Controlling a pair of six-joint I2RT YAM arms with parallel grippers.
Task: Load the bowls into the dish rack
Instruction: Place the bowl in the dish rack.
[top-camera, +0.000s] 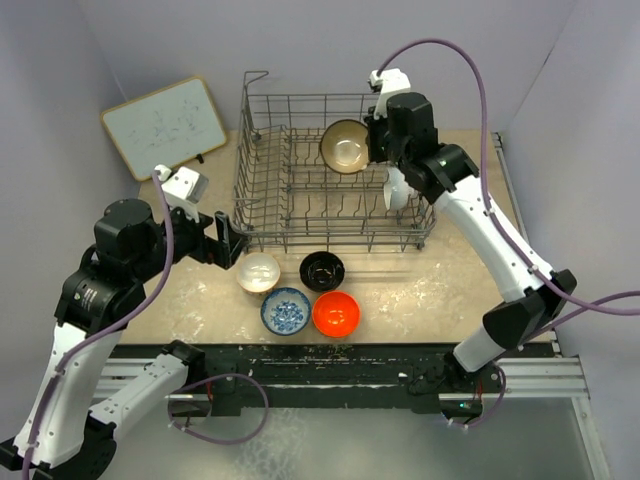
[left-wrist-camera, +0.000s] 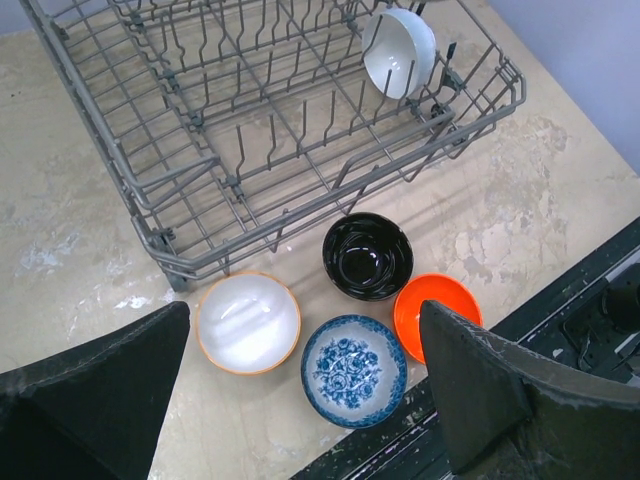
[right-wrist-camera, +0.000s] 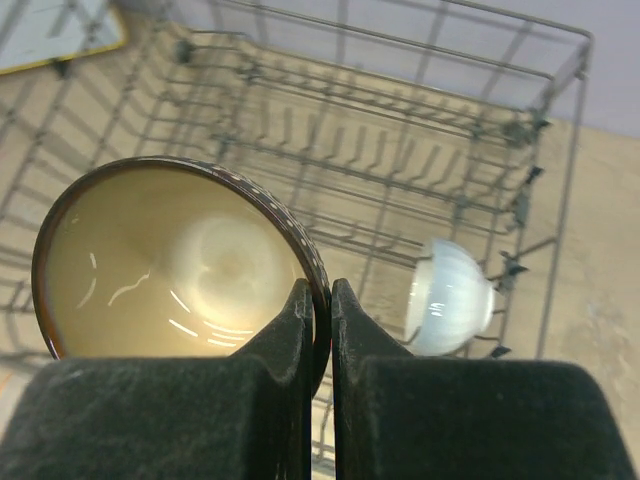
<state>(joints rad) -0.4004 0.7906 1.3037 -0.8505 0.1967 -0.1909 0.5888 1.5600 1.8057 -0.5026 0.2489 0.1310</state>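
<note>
The grey wire dish rack (top-camera: 300, 195) stands at the back of the table. My right gripper (right-wrist-camera: 320, 298) is shut on the rim of the brown-rimmed bowl (right-wrist-camera: 170, 260), which hangs on edge above the rack's back part (top-camera: 346, 146). A white bowl (top-camera: 396, 188) stands on edge between tines at the rack's right end. In front of the rack lie the cream bowl (left-wrist-camera: 248, 322), black bowl (left-wrist-camera: 367, 255), blue-and-white bowl (left-wrist-camera: 353, 370) and orange-red bowl (left-wrist-camera: 425, 305). My left gripper (left-wrist-camera: 305, 318) hovers open above these, at the rack's front left corner (top-camera: 225, 242).
A white board (top-camera: 165, 125) leans at the back left, beside the rack's loop handle (top-camera: 255, 78). The black rail of the arm mounts (top-camera: 330, 365) runs along the near table edge, close in front of the blue and orange bowls.
</note>
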